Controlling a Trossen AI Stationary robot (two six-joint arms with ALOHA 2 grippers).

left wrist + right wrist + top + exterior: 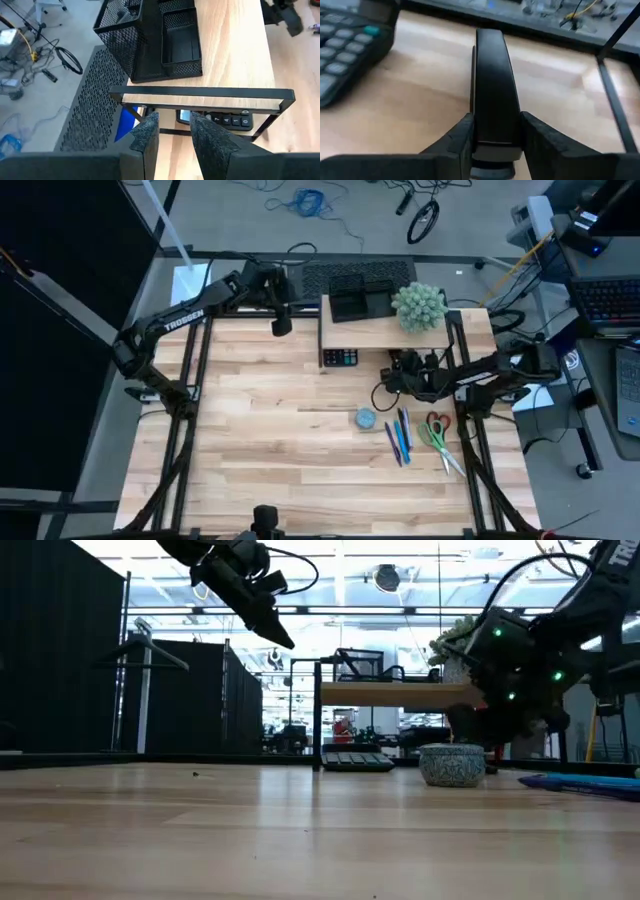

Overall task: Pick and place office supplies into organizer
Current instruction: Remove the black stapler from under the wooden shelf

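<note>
A long black stapler-like thing [491, 70] sits between the fingers of my right gripper [495, 145], low over the table beside the calculator [345, 50]. In the high view this gripper [397, 376] is just in front of the wooden riser. Near it on the table lie the round blue-grey disc [365, 418], the pens [400, 436] and the scissors [440, 440]. The black mesh organizer [355, 304] stands on top of the riser. My left gripper [174, 132] hangs in the air left of the riser, slightly open, with nothing between its fingers. My right gripper pinches the black thing's two long sides at its near end [492, 132] between its two fingers. The fingers lie along it, and the rest of it sticks out ahead of them. Whether it rests on the table or is lifted, I cannot tell.
The wooden shelf riser [385, 332] stands at the far middle on a black frame, with a fuzzy green plant ball [418, 306] on it and the calculator [340, 358] under its front edge. A dark perforated mesh panel lies behind. Bare wood spreads over the table's left and near parts.
</note>
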